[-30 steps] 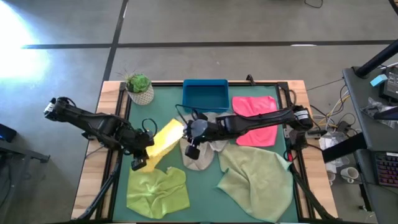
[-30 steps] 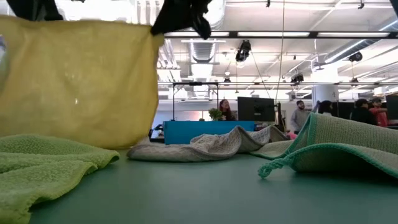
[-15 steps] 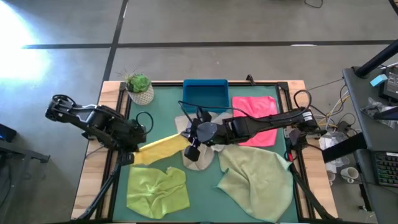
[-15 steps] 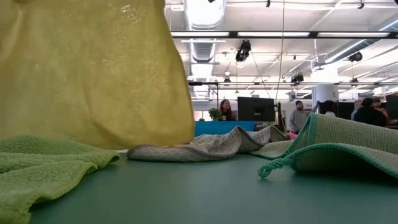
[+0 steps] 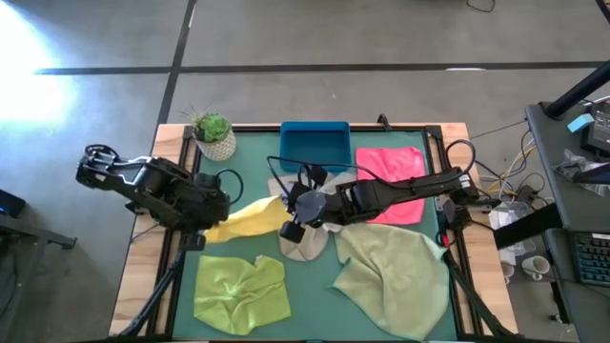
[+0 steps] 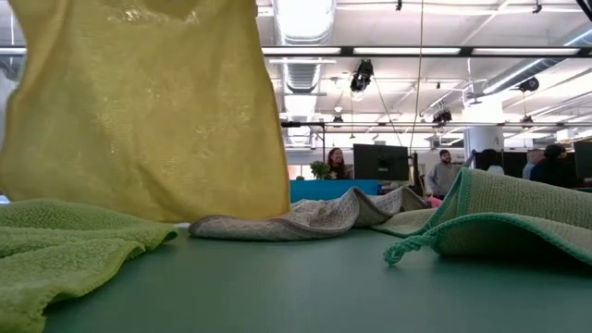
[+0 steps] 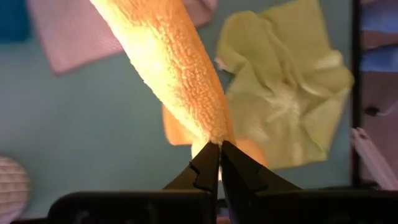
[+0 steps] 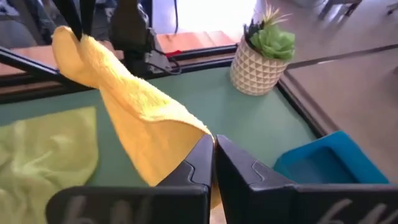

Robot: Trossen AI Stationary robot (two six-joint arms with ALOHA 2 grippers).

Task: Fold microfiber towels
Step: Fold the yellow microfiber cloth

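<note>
The green surface [image 5: 315,295] carries the pale sage towel [image 5: 396,276] at the near right, the lime towel [image 5: 240,291] at the near left, the pink towel [image 5: 391,181] and grey towel [image 5: 307,243] behind. The yellow towel [image 5: 250,219] hangs stretched between both arms above the middle-left. The left tool [image 7: 219,163] is clamped on one end, the right tool [image 8: 211,149] on the other. To fold well, I judge both should keep even tension, lower together and lay it flat on bare surface, clear of the lime cloth.
</note>
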